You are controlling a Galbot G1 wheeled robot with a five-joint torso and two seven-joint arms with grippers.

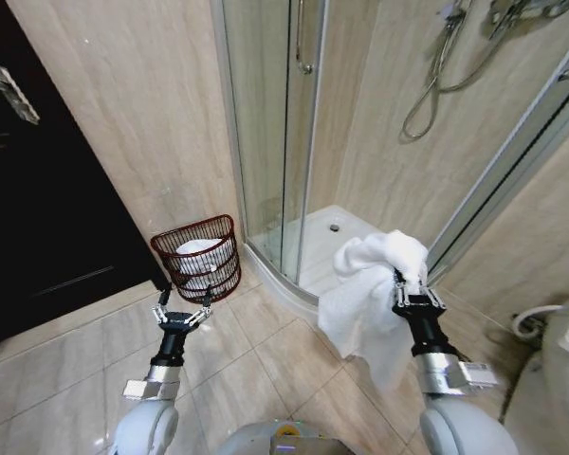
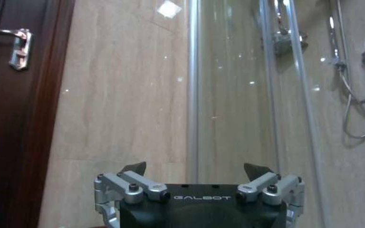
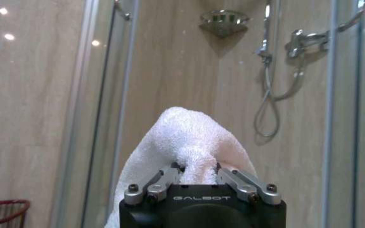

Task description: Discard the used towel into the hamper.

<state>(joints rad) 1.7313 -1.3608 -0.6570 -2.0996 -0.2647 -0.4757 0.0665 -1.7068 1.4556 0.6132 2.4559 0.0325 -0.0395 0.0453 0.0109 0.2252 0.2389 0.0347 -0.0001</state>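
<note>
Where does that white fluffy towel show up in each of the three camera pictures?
Head view: the white terry-cloth towel hangs at centre-right, clamped in the right tool, in front of the shower.
Left wrist view: the towel is not in it; the left tool is open.
Right wrist view: the towel bulges up at bottom centre, pinched in the right tool.
Shared landmark: the chrome shower hose.

"GALBOT" is printed on the left gripper point(image 2: 198, 173) and right gripper point(image 3: 198, 167) housings.
</note>
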